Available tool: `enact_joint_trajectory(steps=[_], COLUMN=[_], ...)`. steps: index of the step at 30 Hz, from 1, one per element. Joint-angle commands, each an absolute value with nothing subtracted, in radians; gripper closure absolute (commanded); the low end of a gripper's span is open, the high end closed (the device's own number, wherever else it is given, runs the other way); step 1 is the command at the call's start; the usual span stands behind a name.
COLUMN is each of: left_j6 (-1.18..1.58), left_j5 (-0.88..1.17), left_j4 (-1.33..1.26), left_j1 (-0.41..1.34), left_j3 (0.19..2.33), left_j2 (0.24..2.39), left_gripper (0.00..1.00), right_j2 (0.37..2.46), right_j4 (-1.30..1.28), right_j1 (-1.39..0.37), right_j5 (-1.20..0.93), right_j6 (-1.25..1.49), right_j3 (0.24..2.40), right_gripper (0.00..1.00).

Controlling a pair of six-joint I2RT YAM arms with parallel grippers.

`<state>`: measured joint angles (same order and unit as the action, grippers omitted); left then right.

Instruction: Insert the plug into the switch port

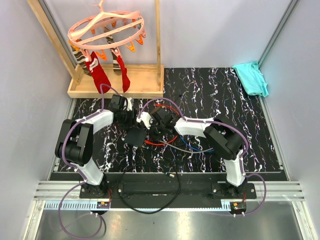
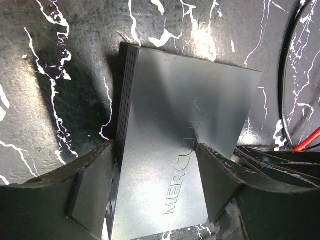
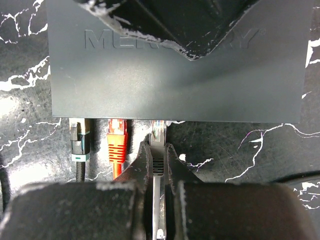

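The switch, a flat black box marked MERCURY [image 2: 175, 115], lies on the marbled mat [image 1: 134, 137]. My left gripper [image 2: 155, 146] is spread wide over it. One finger [image 2: 92, 192] is beside the perforated back edge and the other lies over the top face. That gripper [image 1: 131, 124] sits at the box's far left. My right gripper [image 3: 158, 146] is shut on a white-booted plug with a clear tip [image 3: 158, 131]. The tip meets the box's port edge [image 3: 175, 117], right of an orange plug [image 3: 116, 140] and a black plug [image 3: 78, 142], both in ports.
Red, blue and grey cables [image 1: 172, 142] trail right of the box. A black cable loops near the arm bases [image 1: 150, 200]. A wooden rack with a pink hanger and socks [image 1: 107, 30] stands at the far left. A teal cloth [image 1: 251, 77] lies far right.
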<state>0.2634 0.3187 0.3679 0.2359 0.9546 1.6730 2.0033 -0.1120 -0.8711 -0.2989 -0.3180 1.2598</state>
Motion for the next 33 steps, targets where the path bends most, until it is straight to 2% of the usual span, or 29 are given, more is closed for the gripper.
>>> enact_joint_trajectory(steps=[1,18,22,33], left_j6=[0.270,0.255,0.249,0.244], left_j5=[0.423,0.400,0.393,0.368], left_j4=[0.371,0.391,0.400,0.422], left_j1=[0.265,0.265,0.267,0.265], left_j3=[0.946,0.954,0.953,0.969], left_j2=[1.674,1.694,1.692,1.713], left_gripper=[0.32,0.33,0.33,0.33], right_j2=[1.980,1.928,1.934,1.884], right_j4=[0.071,0.163,0.166,0.169], right_j1=[-0.900,-0.943,-0.942,-0.945], right_j5=[-0.302,-0.270,-0.193,-0.216], right_j6=[-0.255,-0.290,-0.275,-0.290], right_j3=[1.270,1.215,1.218,1.209], right_gripper=[1.00,1.00,1.00,1.00])
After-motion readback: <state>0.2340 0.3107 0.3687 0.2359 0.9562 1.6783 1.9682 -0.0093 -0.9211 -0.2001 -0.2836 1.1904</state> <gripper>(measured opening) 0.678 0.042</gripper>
